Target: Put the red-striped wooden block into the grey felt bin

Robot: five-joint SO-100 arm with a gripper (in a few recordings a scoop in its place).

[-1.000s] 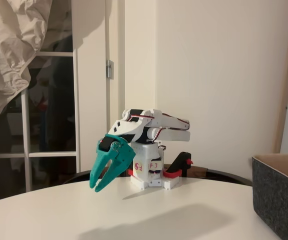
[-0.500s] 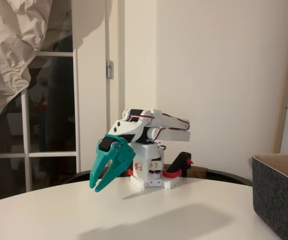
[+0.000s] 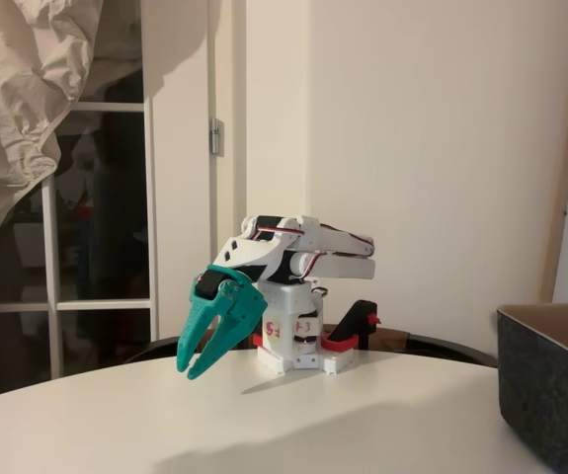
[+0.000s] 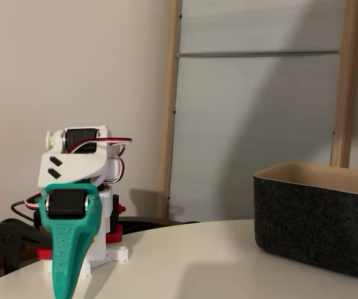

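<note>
One teal gripper (image 3: 197, 361), its jaws slightly apart and empty, hangs just above the white table (image 3: 293, 425); the grey felt bin (image 3: 550, 390) sits at the right edge.

Seen from another fixed view, the gripper (image 4: 63, 283) points down and the bin (image 4: 319, 218) stands well apart to the right. I cannot tell where the red-striped wooden block is. Being wood, it should be light and stiff; hold it across its flat sides.

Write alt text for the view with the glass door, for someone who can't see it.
A small white robot arm sits folded on a white table, its teal gripper pointing down with fingers slightly apart and holding nothing. A grey bin stands at the right edge.
</note>
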